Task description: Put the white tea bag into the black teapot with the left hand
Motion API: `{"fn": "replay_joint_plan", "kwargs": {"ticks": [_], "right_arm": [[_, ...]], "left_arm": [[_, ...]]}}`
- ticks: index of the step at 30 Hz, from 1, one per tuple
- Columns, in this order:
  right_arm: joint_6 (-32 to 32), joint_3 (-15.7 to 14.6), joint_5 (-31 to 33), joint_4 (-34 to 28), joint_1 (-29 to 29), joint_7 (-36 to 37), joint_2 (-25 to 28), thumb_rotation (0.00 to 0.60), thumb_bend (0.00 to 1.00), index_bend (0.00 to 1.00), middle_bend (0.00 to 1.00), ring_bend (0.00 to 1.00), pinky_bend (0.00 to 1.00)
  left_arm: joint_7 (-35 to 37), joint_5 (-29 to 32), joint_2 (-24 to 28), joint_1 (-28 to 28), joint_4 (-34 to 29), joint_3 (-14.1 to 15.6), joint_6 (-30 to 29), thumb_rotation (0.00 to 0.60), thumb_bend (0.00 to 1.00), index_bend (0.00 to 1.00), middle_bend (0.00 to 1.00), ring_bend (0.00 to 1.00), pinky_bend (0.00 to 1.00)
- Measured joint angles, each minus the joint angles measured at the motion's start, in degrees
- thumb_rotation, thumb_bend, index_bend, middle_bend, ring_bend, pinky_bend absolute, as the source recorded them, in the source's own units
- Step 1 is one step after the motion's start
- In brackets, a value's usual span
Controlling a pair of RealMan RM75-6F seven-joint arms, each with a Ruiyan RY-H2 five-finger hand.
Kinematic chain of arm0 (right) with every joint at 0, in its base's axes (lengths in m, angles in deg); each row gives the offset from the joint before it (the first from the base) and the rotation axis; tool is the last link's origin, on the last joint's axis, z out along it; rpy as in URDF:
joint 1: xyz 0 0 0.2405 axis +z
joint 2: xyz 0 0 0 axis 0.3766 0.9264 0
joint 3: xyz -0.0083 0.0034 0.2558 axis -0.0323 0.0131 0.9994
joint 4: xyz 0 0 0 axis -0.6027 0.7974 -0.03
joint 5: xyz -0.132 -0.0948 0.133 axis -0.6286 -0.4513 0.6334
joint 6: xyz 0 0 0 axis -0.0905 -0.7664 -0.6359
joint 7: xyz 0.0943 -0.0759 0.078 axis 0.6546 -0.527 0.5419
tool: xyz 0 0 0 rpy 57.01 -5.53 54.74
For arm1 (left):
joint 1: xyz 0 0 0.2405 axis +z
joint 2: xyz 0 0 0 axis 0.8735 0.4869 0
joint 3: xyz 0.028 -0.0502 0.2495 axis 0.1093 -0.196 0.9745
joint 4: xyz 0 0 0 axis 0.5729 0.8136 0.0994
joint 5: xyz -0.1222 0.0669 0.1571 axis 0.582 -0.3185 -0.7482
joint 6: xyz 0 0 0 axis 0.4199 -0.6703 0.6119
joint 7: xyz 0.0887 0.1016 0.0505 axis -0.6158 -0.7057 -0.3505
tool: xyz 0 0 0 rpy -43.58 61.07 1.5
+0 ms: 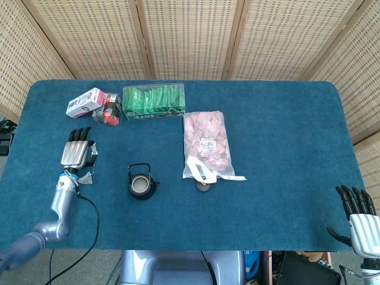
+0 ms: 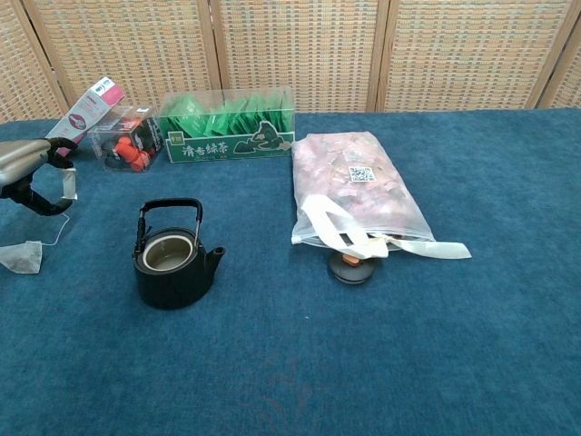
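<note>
Left hand (image 2: 27, 170) is seen at the far left of the chest view, raised off the table, with the tea bag's paper tag (image 2: 67, 184) pinched between its fingertips. From the tag a thin string runs down to the white tea bag (image 2: 20, 257), which hangs low or just touches the blue cloth; which of the two cannot be told. The lifting step is judged to be in hand, with the carry to the pot not yet made.

For the next move, the bag is expected to need raising clear of the cloth and carrying rightward until it hangs over the open mouth of the black teapot (image 2: 172, 259), which stands upright, well apart from the bag, with its bail handle (image 2: 169, 210) raised. Care with that handle and with the swing of the string is judged to be called for before the bag is lowered in.

Counted from left to right: one tea bag, one pink-and-white carton (image 2: 83, 116), one small clear box of red pieces (image 2: 126, 146), one teapot, one clear box of green tea packets (image 2: 228, 135), one zip bag of pink sweets (image 2: 357, 187), one small dark lid with an orange knob (image 2: 349, 266) near the bag's front edge.

Right hand (image 1: 358, 218) is seen only in the head view, at the near right corner off the table, its fingers spread and nothing held.
</note>
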State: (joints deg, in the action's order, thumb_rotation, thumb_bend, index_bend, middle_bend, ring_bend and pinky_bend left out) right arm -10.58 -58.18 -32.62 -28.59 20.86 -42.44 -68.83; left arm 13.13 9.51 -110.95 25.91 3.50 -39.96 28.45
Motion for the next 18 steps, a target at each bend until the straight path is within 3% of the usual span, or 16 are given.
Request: {"fn": "replay_joint_plan", "kwargs": {"ticks": [18], "right_arm": [[-0.5, -0.11, -0.59, 0.78, -0.09, 1.06, -0.44, 0.6, 0.1, 0.03, 0.15, 0.0, 0.0]], "left_arm": [[5.52, -16.32, 16.81, 5.35, -32.35, 4.49, -16.73, 0.6, 0.48, 0.64, 0.07, 0.0, 0.0]]}}
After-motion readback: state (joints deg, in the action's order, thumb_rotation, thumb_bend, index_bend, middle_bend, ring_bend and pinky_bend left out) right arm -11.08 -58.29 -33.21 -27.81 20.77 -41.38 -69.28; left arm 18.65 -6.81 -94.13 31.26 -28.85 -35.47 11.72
